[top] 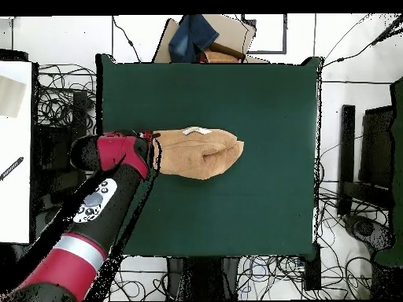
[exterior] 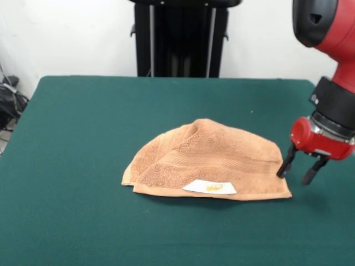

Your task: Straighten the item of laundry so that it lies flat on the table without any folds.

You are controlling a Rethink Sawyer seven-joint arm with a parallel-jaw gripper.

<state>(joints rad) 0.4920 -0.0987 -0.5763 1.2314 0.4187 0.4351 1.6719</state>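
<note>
While the orange-tan terry towel, folded, runs lengthwise across the dark green felt table, the red-black gripper hangs w/ fingers apart at its end edge.

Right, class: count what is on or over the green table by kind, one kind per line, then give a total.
Towels: 1, the orange-tan towel, folded over.
Labels: 1, the white label on the towel's front edge.
Grippers: 1, the gripper, fingers apart beside the towel's end.
Tables: 1, the table.
Total: 4

Orange-tan towel — folded, humped, label up — lies on green table.
</note>
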